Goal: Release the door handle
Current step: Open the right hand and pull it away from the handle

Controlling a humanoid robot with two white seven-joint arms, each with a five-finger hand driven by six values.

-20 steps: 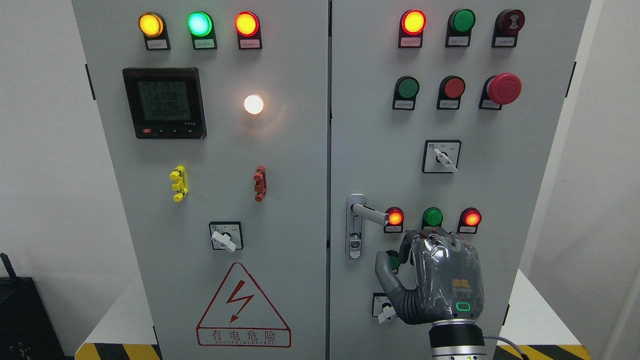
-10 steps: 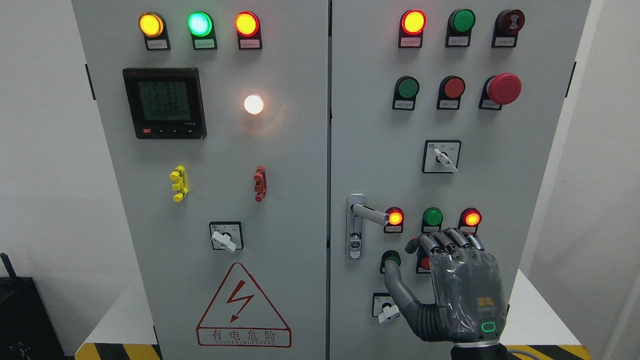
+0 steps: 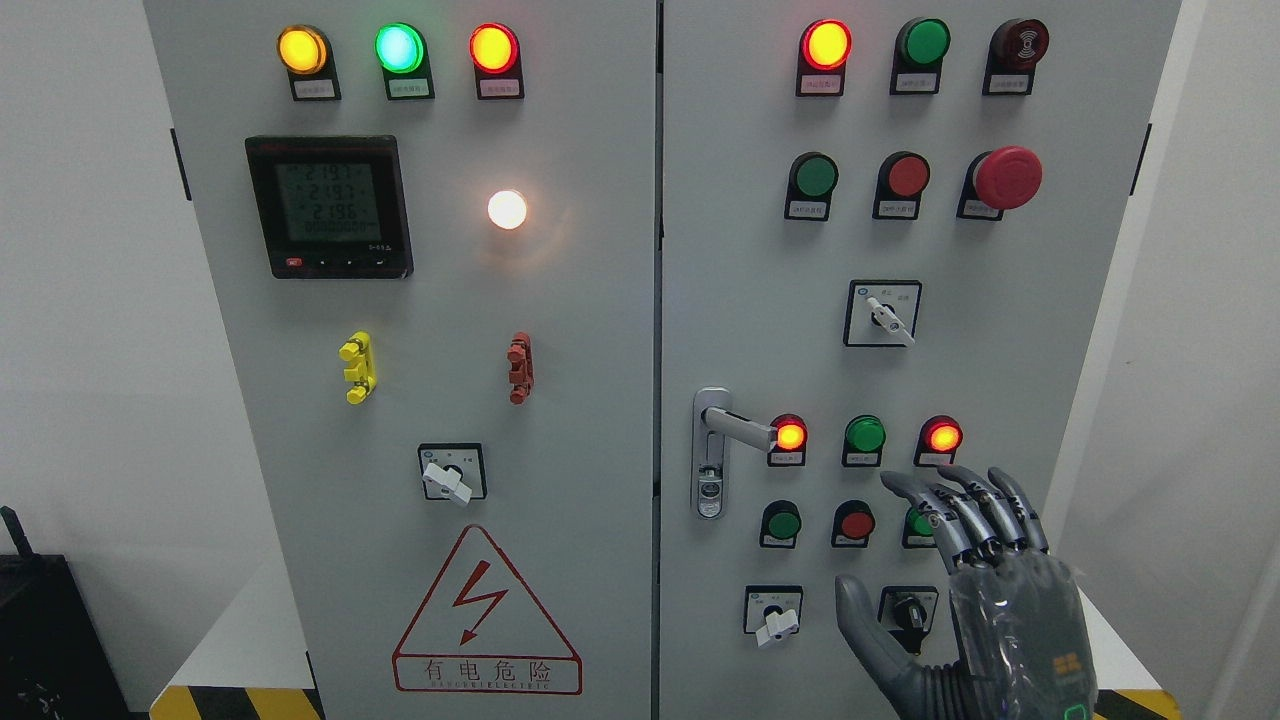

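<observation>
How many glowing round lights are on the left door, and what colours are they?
Yellow light: 1
Green light: 1
Red light: 1
White light: 1
Total: 4

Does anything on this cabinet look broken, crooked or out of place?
Nothing stands out. The door handle sits level and free, the doors look flush, and the lamps and switches seem intact. The right hand hangs open at lower right, holding nothing.
</observation>
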